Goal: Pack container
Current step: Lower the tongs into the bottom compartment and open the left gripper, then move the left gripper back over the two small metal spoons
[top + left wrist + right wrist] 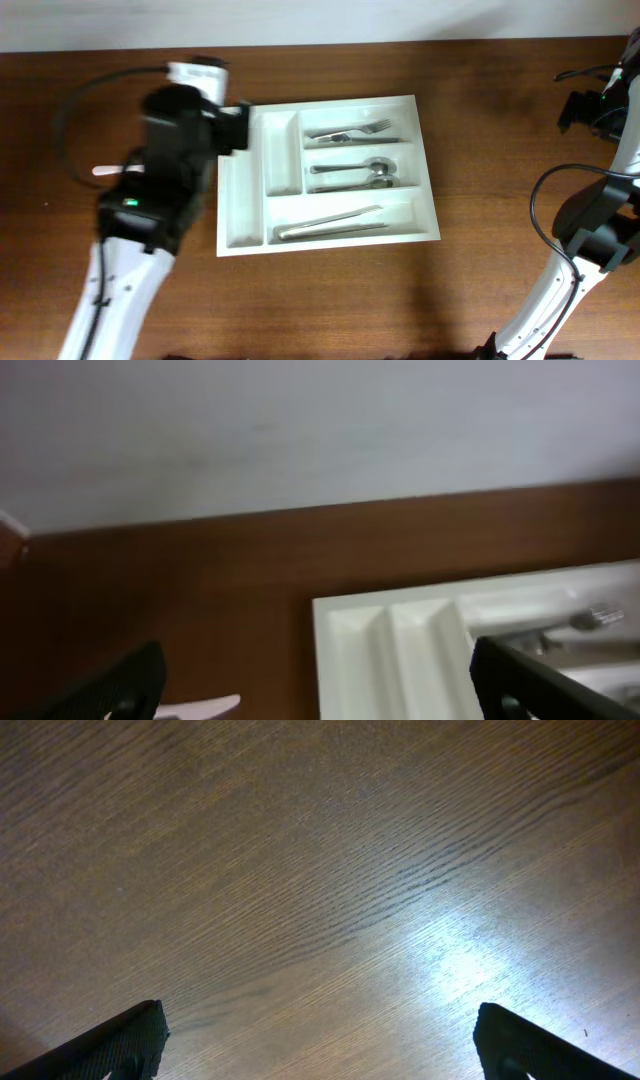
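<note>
Okay, overhead view: white cutlery-tray container (284,155) sits flat on the brown wood surface (480,290), around frame centre and slightly skewed. Its two narrow upright compartments are on the left side, with three wide ones stacked on the right. Top wide compartment holds forks (350,132), middle one spoons (358,176), bottom one knives (330,224). All are metal and lie lengthwise; exact counts hard to tell.

Left arm (165,190) comes in from lower left, motion-blurred, and the left tool (315,665) hangs at the container's upper-left corner. In the left wrist view both black fingers (135,680) sit at the lower corners of the frame, spread wide, nothing gripped between them. The container corner with its compartment dividers fills lower right, and a metal utensil tip shows at far right. Pale wall (300,430) runs across the top of that view.

Small pale pinkish object (105,170) lies on the surface left of the arm, apart from the container. It also shows at the bottom left of the wrist view, too blurred to name.

Right arm (590,250) stands at the far right edge of the overhead frame, well apart from the container. Right tool (320,1035) is wide too: right fingers (120,1040) sit at the lower corners of its wrist view, over wood grain with a glare patch, holding nothing.
</note>
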